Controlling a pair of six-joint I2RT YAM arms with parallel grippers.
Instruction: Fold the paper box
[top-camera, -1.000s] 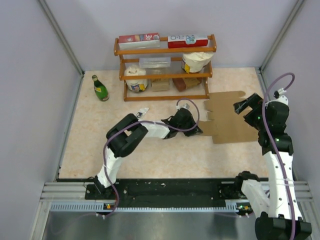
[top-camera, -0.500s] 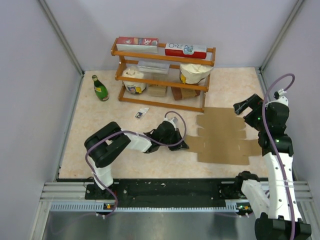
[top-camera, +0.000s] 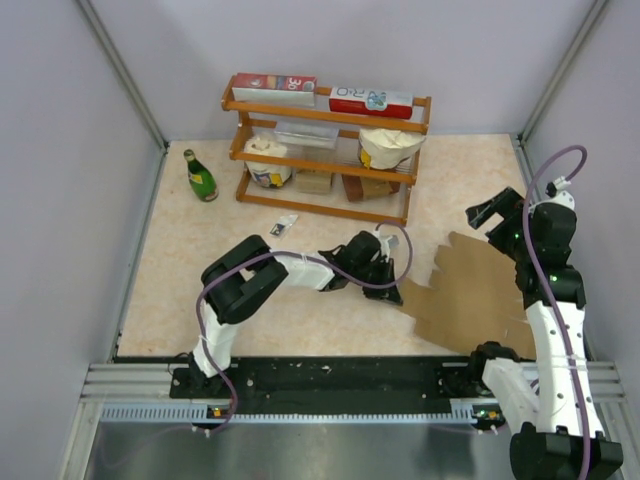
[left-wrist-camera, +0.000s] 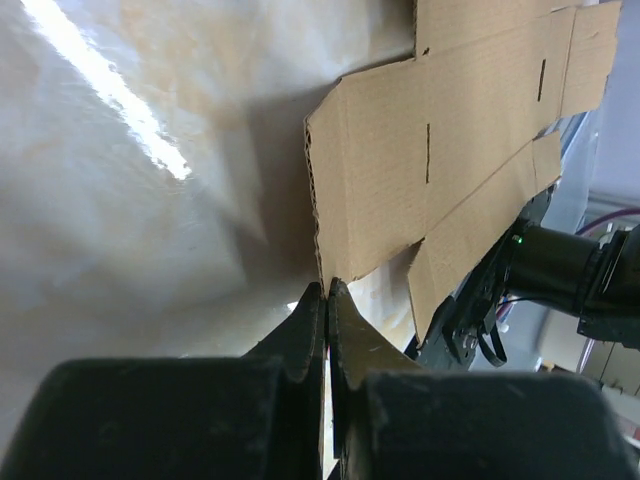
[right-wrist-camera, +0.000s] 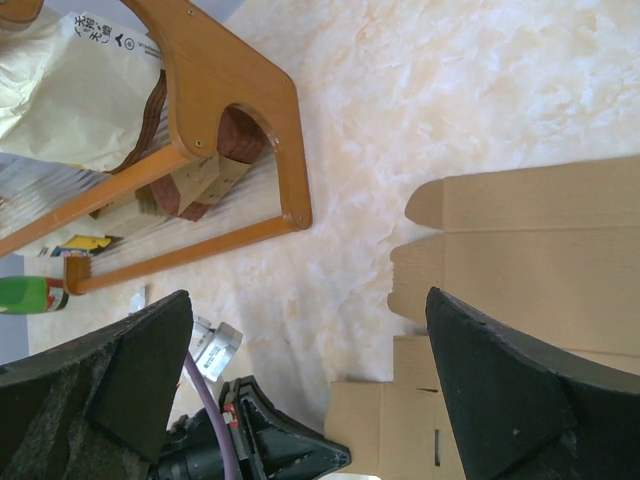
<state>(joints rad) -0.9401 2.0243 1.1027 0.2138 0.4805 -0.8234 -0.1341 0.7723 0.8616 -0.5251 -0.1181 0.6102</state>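
Observation:
The paper box is a flat brown die-cut sheet lying askew at the front right. Its left corner is raised off the table. My left gripper is shut on that corner. In the left wrist view the two jaws meet on the sheet's edge, and the paper box stretches away above them. My right gripper hovers open over the sheet's far end, apart from it. In the right wrist view the fingers stand wide with table, the paper box and my left gripper between them.
A wooden shelf rack stands skewed at the back with printed cartons, tubs and small blocks on it. A green bottle is at the back left. A small packet lies in front of the rack. Walls close in on both sides.
The left gripper dragged the sheet toward the front, swinging left and then back right. The sheet now lies turned with its left corner raised. The rack became skewed. The right arm stayed put.

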